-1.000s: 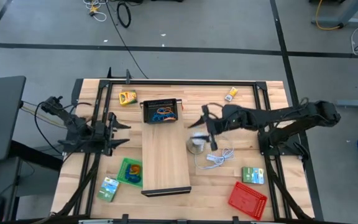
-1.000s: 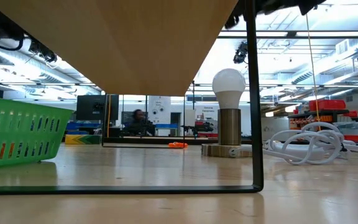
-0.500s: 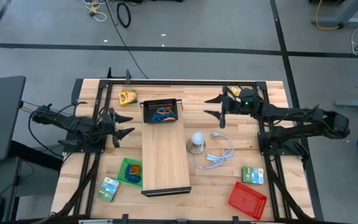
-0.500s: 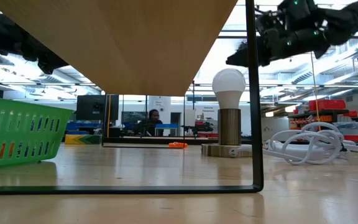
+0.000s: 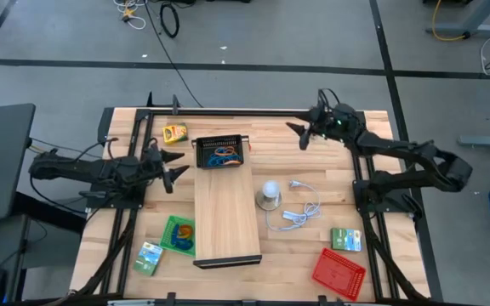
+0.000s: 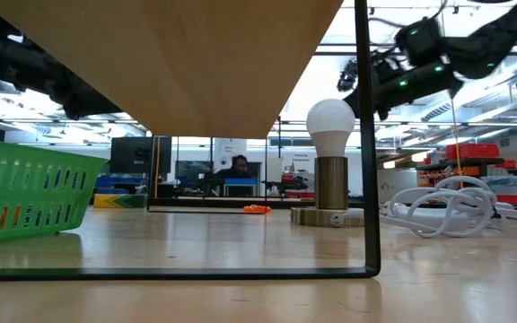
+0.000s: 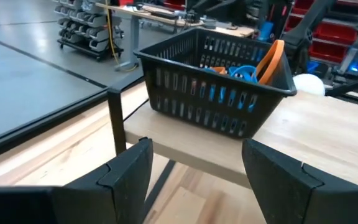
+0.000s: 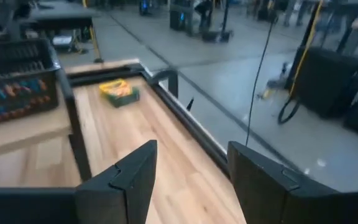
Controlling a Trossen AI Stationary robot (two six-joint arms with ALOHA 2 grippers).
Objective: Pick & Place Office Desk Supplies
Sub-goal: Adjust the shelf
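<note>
A black mesh tray (image 5: 221, 151) holding blue and orange loops (image 7: 244, 70) stands on the far end of a long pale board (image 5: 226, 212). A yellow box (image 5: 174, 133) lies by the far left edge and also shows in the right wrist view (image 8: 120, 91). My left gripper (image 5: 172, 166) hovers open just left of the board, level, facing the tray (image 7: 216, 93). My right gripper (image 5: 299, 134) hovers open near the far edge, right of the tray, facing left. Green boxes lie near left (image 5: 149, 257) and near right (image 5: 345, 240).
A green tray (image 5: 179, 235) with loose items stands left of the board, and a red tray (image 5: 339, 272) stands at the near right. A bulb lamp (image 5: 269, 195) and its coiled white cable (image 5: 300, 212) lie right of the board. A black frame rail (image 5: 245, 113) runs along the far edge.
My right gripper has swung from over the lamp beside the board toward the table's far edge, sinking a little and turning to face left; the lamp now shows uncovered. My left gripper has swung slightly toward the black tray and rolled. Both stay open.
</note>
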